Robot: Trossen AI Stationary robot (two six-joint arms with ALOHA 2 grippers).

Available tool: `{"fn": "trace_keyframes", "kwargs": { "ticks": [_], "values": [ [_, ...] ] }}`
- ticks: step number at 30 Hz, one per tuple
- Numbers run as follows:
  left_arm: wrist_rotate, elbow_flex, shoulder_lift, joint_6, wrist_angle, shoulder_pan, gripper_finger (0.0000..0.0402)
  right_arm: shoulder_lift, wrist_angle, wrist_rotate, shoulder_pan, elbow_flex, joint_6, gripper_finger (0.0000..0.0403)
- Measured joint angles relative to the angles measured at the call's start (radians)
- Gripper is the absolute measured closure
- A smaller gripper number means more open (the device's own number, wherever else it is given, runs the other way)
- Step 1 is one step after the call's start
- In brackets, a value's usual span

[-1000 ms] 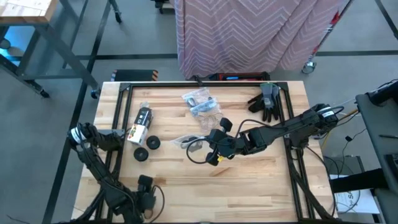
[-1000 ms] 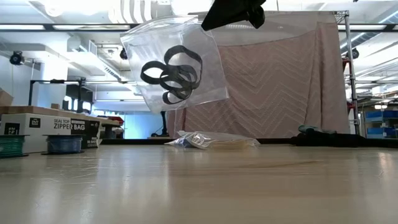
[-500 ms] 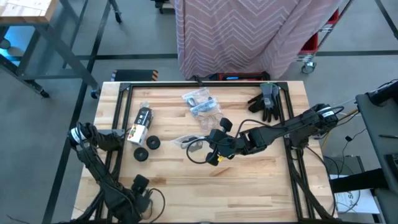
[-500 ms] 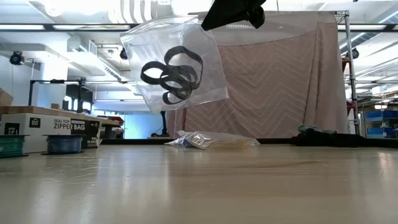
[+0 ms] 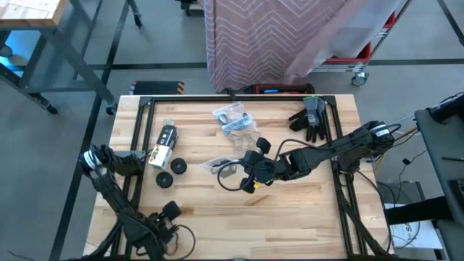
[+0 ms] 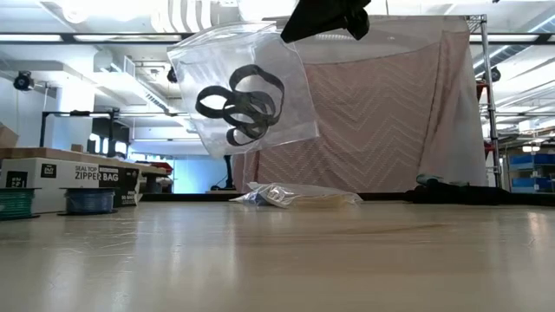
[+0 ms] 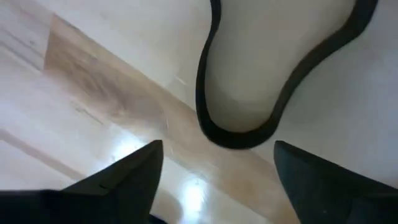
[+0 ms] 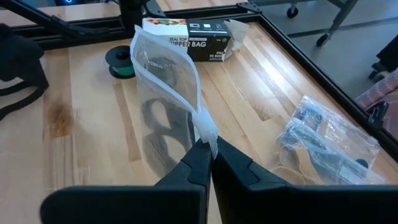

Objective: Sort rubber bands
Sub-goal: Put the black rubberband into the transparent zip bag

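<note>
My right gripper point(image 5: 250, 178) is over the table's middle, shut on a clear zip bag point(image 6: 243, 87) that holds black rubber bands point(image 6: 241, 104). The bag hangs in the air. My left gripper point(image 7: 217, 186) is near the table's near left corner point(image 5: 170, 212). It points down, open. A black rubber band point(image 7: 239, 134) lies flat on the wood just ahead of its two fingers, apart from both. More bags point(image 5: 232, 119) with bands lie at the far middle. My right gripper pinches the bag's zip strip at one end point(image 8: 204, 127) between its two shut fingers. The fingers slant down from the table's right side. The bag hangs tilted below and ahead of the fingers, clear of the table, with the black bands loose inside.
A zipper-bag box point(image 5: 163, 143) and two dark rolls point(image 5: 178, 167) lie at the left. Dark gloves point(image 5: 308, 116) lie at the far right. A black frame rail point(image 5: 232, 96) runs round the table. Bare wood lies along the near edge.
My left gripper has rolled about its own pointing line over the near left corner, staying almost in place. The right gripper and its bag have kept still.
</note>
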Motion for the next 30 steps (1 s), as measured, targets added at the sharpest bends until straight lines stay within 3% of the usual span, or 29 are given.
{"fn": "trace_keyframes", "kwargs": {
  "ticks": [7,14,22,30],
  "values": [
    [0.001,-0.007,0.019,0.026,0.073,0.004,0.0074,0.000,-0.003,0.000,0.000,0.000,0.000,0.0403],
    [0.007,-0.010,0.030,0.026,0.156,0.024,0.0089,0.000,-0.003,0.000,0.000,0.000,0.000,0.0403],
    [0.057,-0.011,0.036,0.070,0.179,0.030,0.0193,0.000,-0.004,0.000,0.000,0.000,0.000,0.0403],
    [0.056,-0.012,0.038,-0.084,0.234,0.031,0.0334,0.000,-0.005,-0.024,0.000,0.000,0.000,0.0403]
  ]
}}
